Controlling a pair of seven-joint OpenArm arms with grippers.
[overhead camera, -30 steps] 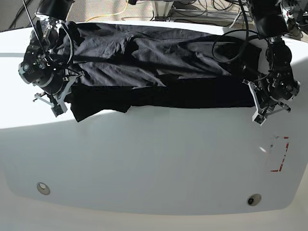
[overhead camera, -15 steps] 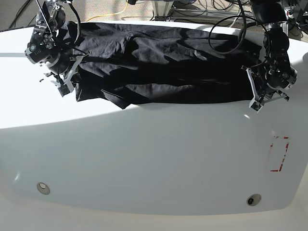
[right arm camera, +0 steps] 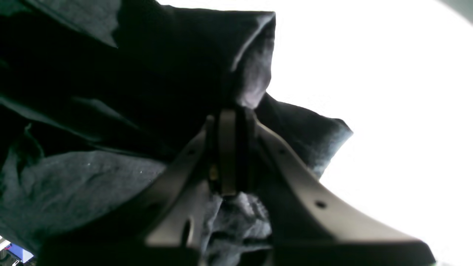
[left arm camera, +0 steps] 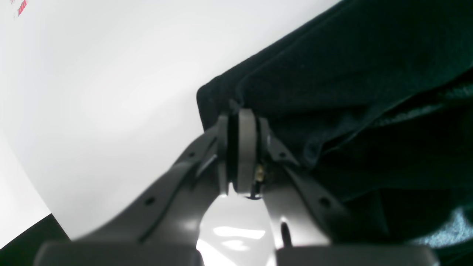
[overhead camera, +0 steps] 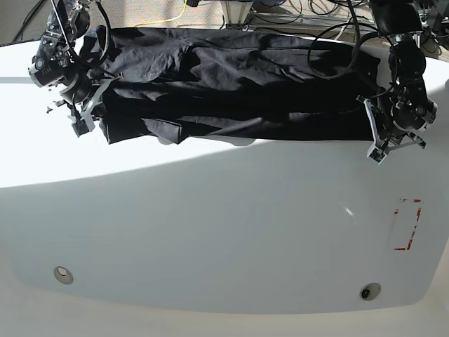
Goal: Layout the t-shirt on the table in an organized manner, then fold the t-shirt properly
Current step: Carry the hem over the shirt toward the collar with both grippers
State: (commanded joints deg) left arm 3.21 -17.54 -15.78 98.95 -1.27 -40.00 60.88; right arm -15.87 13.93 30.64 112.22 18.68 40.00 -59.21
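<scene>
The grey metal left gripper (left arm camera: 238,147) has its fingers pressed together on the large black cloth t-shirt (overhead camera: 238,77); its fingertips are blurred. The grey metal right gripper (right arm camera: 232,151) likewise pinches the t-shirt, though its shaded fingers merge with the cloth and the exact grip line is hard to make out. The t-shirt's print cannot be seen, and both arms cover parts of its ends in the base view. The left wrist view shows a rounded fold at the left fingertips; the right wrist view shows a raised flap and a cloth corner beside the right fingertips. Only the base view shows the two round metal discs (overhead camera: 63,274) and the whole t-shirt span, lying wrinkled across the far part of the smooth white table (overhead camera: 210,225). The t-shirt stretches between the grippers, its near edge held at both ends.
</scene>
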